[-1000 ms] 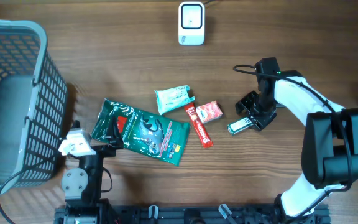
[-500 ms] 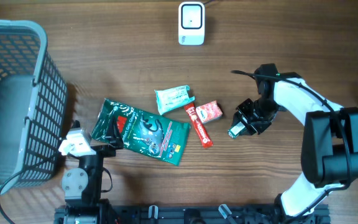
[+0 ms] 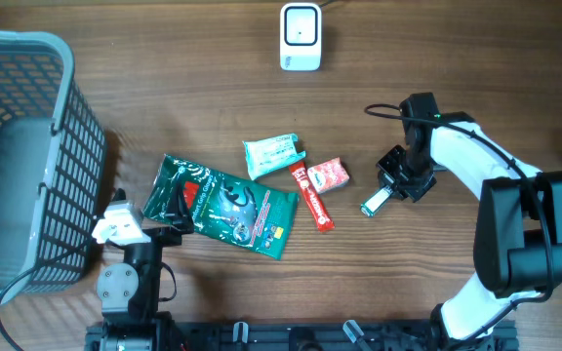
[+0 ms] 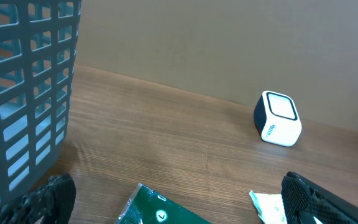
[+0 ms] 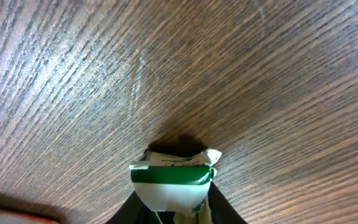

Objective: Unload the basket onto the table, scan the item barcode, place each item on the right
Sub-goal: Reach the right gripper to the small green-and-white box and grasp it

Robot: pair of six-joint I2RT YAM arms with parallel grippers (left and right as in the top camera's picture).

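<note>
Sachet [image 5: 174, 177], crinkled, green-and-white, sits pinched by right claw [image 5: 174, 214] on grained wood [image 3: 164, 97]; left claw [image 4: 179, 205] spread.

Looks like a mock shop checkout on a test bench: barcode scanner [image 3: 300, 37] at 12 o'clock, grey plastic shopping basket [image 3: 67, 68] at 9, pkgd snacks at ctr incl. green bag [image 3: 232, 207], green-white sachet [image 3: 374, 203] toward 3. Wood-grain table [image 3: 164, 97], plain beige wall [image 4: 197, 37], robot arm [image 3: 501, 190] at 4.
</note>
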